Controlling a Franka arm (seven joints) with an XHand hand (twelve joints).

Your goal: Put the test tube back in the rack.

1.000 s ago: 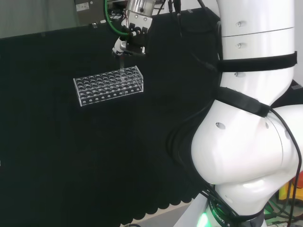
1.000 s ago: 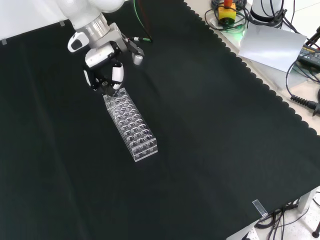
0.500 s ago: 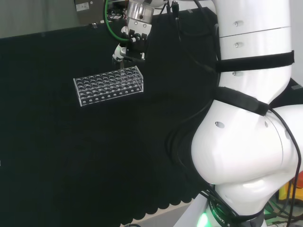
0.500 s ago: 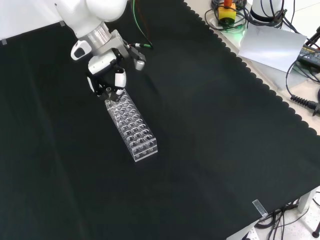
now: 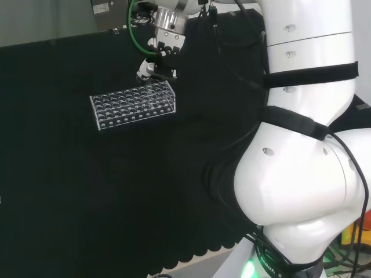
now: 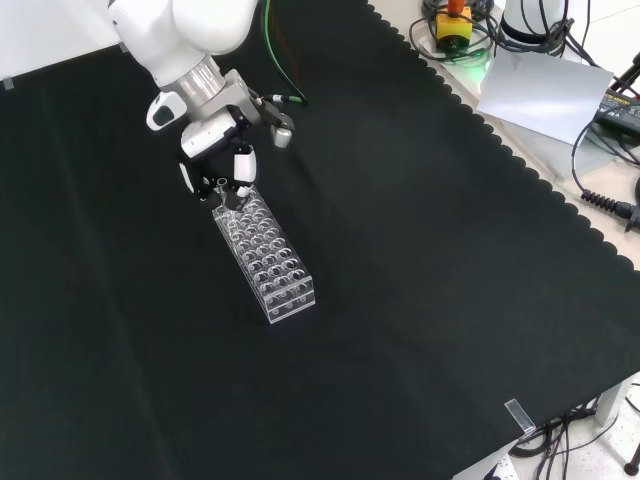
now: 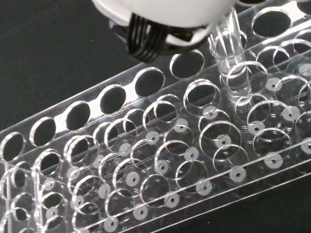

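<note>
A clear plastic rack with several rows of holes lies on the black cloth; it also shows in the head view. The black and white hand hovers over the rack's far end in the front view, fingers curled round a clear test tube. In the head view the hand is above the rack's right end. The wrist view has the test tube upright, its lower end inside a hole in the rack near the rack's edge row. The other holes look empty.
The cloth's scalloped edge runs down the right of the front view. Beyond it lie a grey sheet, cables and a yellow and red device. A small clear piece sits at the cloth's near edge.
In the front view the hand has shifted a little down and right, closer over the rack's far end, still holding the test tube. The rack has not moved.
</note>
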